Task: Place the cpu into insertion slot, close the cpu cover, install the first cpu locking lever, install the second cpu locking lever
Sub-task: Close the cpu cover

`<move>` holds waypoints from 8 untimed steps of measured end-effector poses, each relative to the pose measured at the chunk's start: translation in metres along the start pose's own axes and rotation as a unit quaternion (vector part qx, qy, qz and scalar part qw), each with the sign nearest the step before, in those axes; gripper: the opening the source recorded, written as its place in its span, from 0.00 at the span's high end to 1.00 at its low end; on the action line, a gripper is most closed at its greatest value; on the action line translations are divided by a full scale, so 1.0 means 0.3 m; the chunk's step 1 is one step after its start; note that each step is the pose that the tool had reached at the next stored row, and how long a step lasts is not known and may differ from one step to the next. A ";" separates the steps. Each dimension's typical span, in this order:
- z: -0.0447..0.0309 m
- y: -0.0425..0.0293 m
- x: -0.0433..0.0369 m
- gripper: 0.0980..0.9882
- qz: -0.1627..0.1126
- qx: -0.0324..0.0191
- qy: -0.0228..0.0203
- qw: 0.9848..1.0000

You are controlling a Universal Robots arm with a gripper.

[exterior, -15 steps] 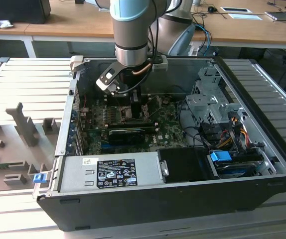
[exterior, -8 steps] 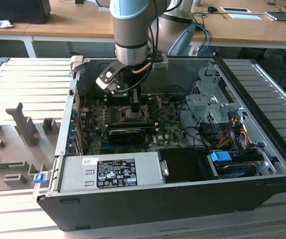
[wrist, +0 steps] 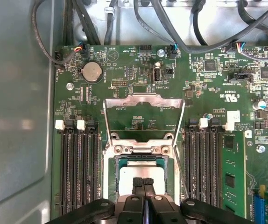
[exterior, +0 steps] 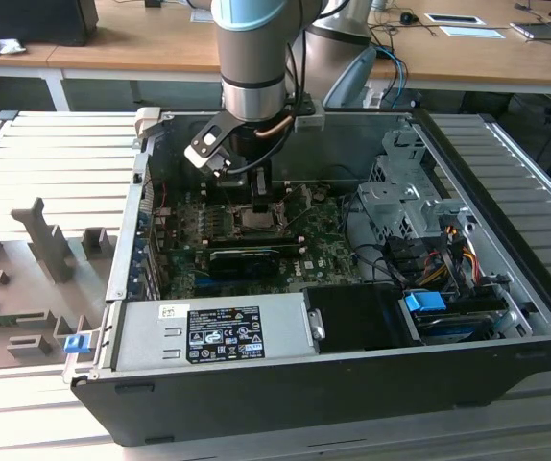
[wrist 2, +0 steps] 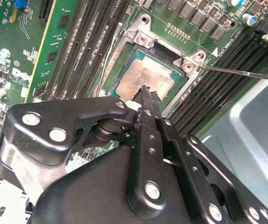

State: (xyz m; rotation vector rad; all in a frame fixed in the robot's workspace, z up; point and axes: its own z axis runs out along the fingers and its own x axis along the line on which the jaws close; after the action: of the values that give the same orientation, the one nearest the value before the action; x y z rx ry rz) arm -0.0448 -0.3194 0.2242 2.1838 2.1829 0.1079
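The cpu (wrist: pixel 141 167) lies flat in the insertion slot (wrist: pixel 109 182) on the green motherboard; its silvery top also shows in the second wrist view (wrist 2: pixel 145 77). My gripper (wrist: pixel 143 181) is shut with nothing between its fingers, and its tips (wrist 2: pixel 145 92) rest at the near edge of the chip's top. The cpu cover (wrist: pixel 143 99) stands swung open beyond the slot, with green board showing through its window. A thin locking lever (wrist 2: pixel 243 73) sticks out free beside the socket. In the exterior view the gripper (exterior: pixel 256 197) hangs straight over the cpu (exterior: pixel 253 219) inside the open case.
Black memory slots (wrist: pixel 78 168) flank the socket on both sides. A long black card (exterior: pixel 247 257), a grey power supply (exterior: pixel 223 331) and a drive cage (exterior: pixel 400 206) with cables crowd the case. Cables (wrist: pixel 171 28) hang past the board's far edge.
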 end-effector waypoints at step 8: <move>-0.002 0.032 -0.002 0.99 0.001 0.008 0.003 1.000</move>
State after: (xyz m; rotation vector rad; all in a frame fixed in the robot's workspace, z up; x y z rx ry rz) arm -0.0353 -0.3201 0.2255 2.1971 2.1924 0.0962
